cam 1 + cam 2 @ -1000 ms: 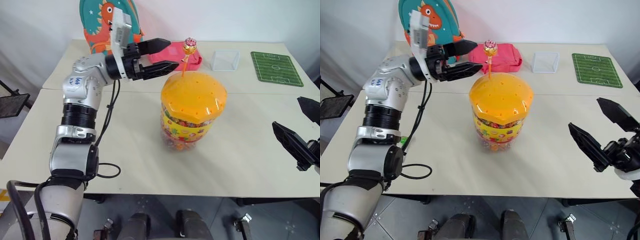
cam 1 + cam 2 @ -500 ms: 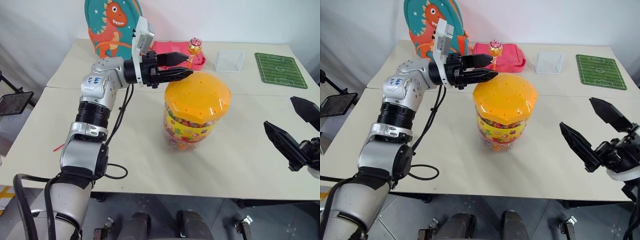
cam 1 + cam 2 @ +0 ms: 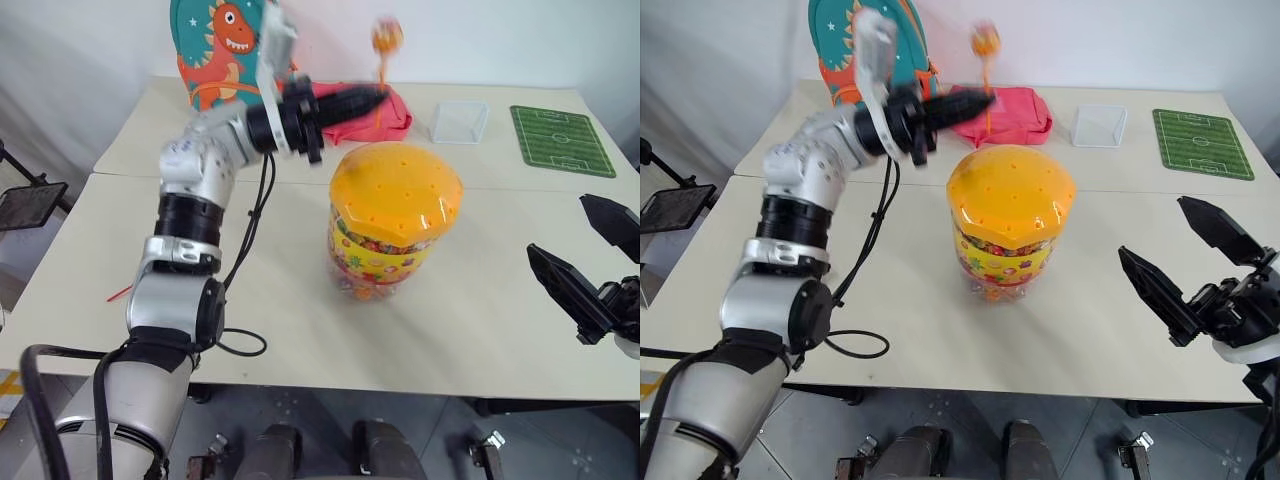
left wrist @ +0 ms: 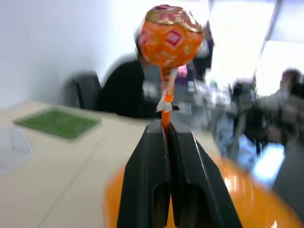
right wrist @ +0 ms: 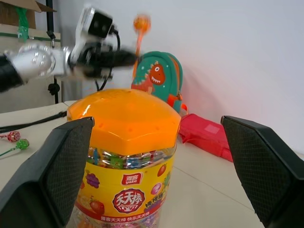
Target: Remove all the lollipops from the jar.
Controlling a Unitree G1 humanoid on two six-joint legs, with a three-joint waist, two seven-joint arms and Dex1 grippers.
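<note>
The jar (image 3: 392,245), a clear tub of colourful candy with a yellow label and a domed orange lid (image 3: 397,188), stands mid-table. My left gripper (image 3: 384,96) hovers above the lid's far edge, shut on the thin stick of an orange lollipop (image 4: 171,35) whose head (image 3: 387,35) points upward, well above the lid. My right gripper (image 3: 557,225) is open and empty, off to the right of the jar. A red lollipop (image 5: 13,136) and a green lollipop (image 5: 22,143) lie on the table left of the jar.
A dinosaur backpack (image 3: 225,45) and a pink pouch (image 3: 392,115) sit at the back of the table. A small clear square box (image 3: 458,120) and a green football-pitch mat (image 3: 553,138) lie at the back right. Blurred seated people show beyond the table.
My left gripper went from open around the lollipop stick to shut on it, then rose, lifting the lollipop away from the lid. The right gripper moved a little left, toward the jar.
</note>
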